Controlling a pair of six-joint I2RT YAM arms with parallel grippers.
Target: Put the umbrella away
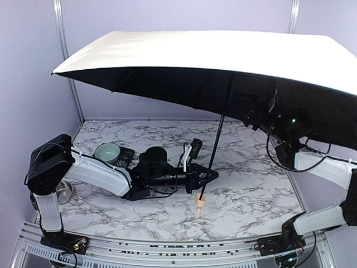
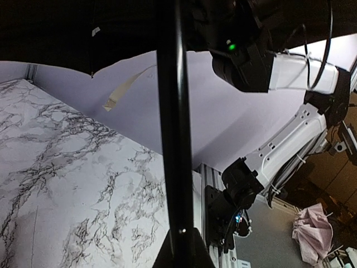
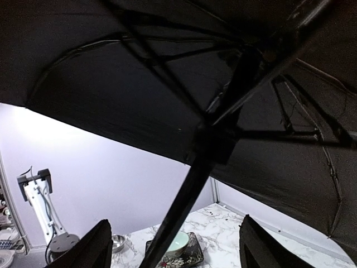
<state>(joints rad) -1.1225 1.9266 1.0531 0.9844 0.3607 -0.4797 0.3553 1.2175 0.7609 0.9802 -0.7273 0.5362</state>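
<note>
One open umbrella (image 1: 223, 53), cream above, black beneath; left gripper (image 1: 209, 175) clamps its shaft (image 1: 221, 128), right gripper (image 3: 174, 223) gapes.

The umbrella (image 1: 223, 53) canopy runs off the right edge of the top view. Its black underside makes the right gripper (image 3: 174, 221) hard to see there. That gripper also shows in its own wrist camera, with both fingers cut by the bottom edge. The left gripper (image 2: 179, 248) is cropped the same way, and the handle (image 1: 199, 206) falls outside its wrist view. At near left, a metal object (image 1: 65, 192) sits half behind the left arm (image 1: 100, 173), too hidden to identify.
</note>
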